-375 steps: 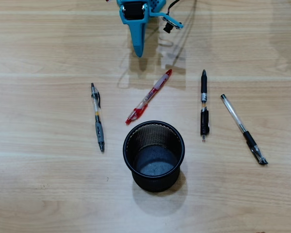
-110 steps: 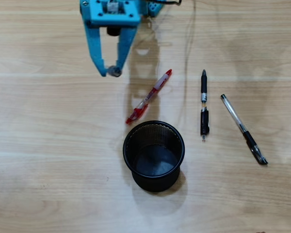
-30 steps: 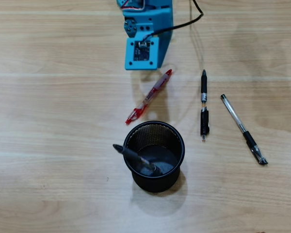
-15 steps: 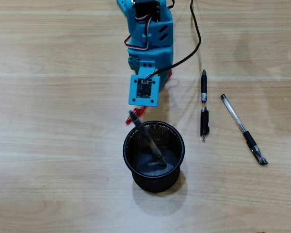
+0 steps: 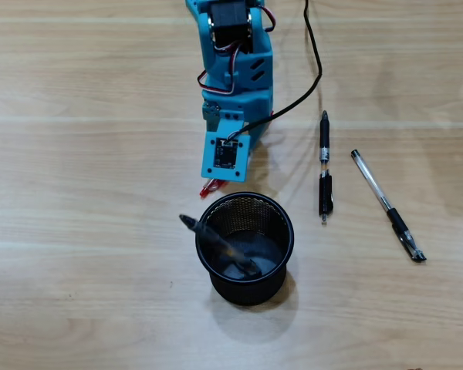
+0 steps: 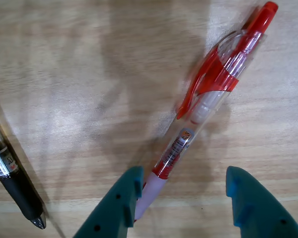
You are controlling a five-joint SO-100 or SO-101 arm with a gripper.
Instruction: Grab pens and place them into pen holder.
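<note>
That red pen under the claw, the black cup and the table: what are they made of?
The red pen: likely plastic, a glossy see-through barrel with red clip and cap. The black cup: probably metal wire mesh with a solid rim; you see through its wall. The table: pale wood grain with plank seams, perhaps laminate; its faint sheen leaves that open.

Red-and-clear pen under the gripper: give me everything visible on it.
The red-and-clear ballpoint pen lies flat on the wooden table, diagonal in the wrist view. It has a clear plastic barrel with a red clip and red end cap at upper right, a printed label mid-barrel, and a pale grip section at lower left. The open teal gripper straddles its grip end; one finger looks right beside it, contact unclear. Overhead, only its red end shows beneath the arm.
</note>
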